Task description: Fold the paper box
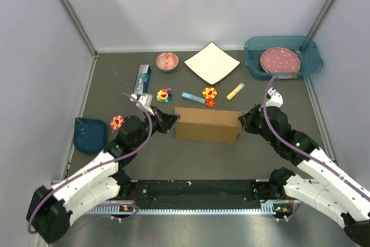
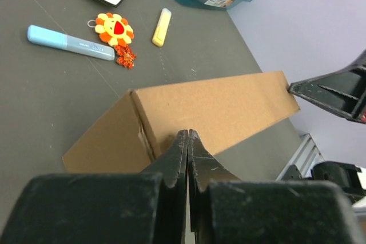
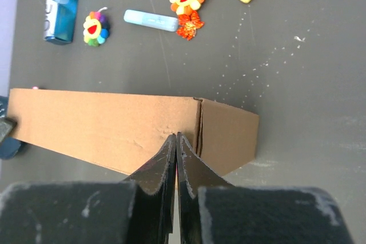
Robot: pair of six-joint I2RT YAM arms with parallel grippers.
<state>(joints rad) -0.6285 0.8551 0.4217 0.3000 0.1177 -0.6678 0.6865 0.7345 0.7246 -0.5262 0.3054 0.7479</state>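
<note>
- The paper box (image 1: 207,124) sits closed up near the middle of the table (image 1: 173,163), its long side towards the arm bases (a blue marker (image 1: 193,98) and a flower charm (image 1: 209,93) lie just behind it).
- Left gripper (image 2: 187,135): fingers pressed together with nothing seen between them, tips at the box's left end.
- Right gripper (image 3: 175,137): fingers likewise together, tips at the box near its right end.
</note>
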